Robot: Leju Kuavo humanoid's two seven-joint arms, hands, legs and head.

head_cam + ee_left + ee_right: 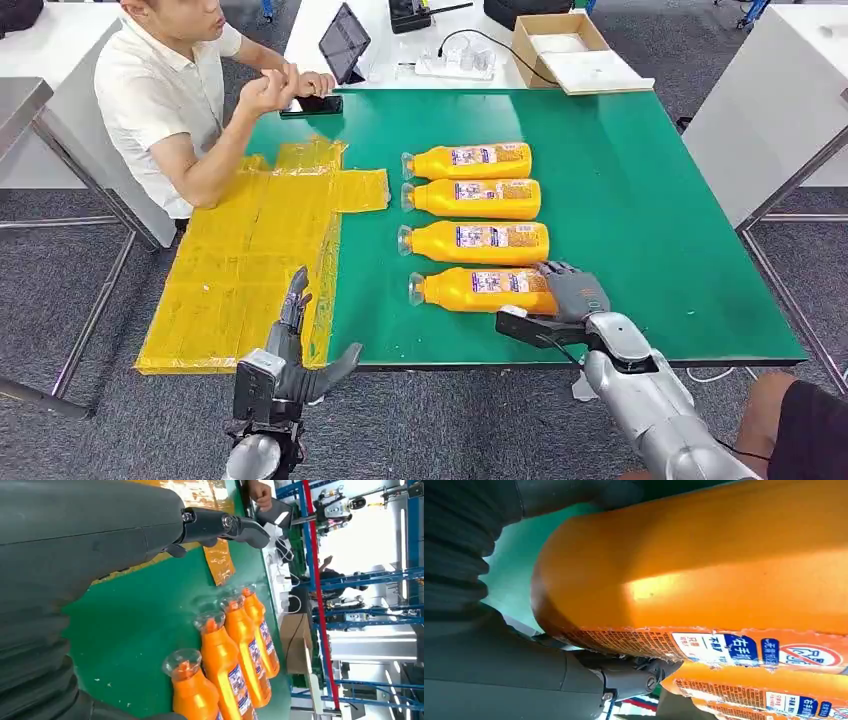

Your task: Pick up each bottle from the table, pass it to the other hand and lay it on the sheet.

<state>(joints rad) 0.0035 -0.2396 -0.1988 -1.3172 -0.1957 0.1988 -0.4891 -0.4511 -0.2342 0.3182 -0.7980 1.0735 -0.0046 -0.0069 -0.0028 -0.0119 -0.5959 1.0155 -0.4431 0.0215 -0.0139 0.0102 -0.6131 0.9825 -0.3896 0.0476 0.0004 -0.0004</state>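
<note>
Lying in a row on the green surface (640, 200) were four orange bottles, caps toward the yellow sheet (250, 260) draped over its left edge. The right robot hand (572, 292) was wrapped around the base of the bottle nearest the front edge (480, 290), which rested on the surface. The left robot hand (295, 350) hovered at the front edge over the sheet, fingers spread, holding nothing. A person (170, 100) sat at the far left corner.
</note>
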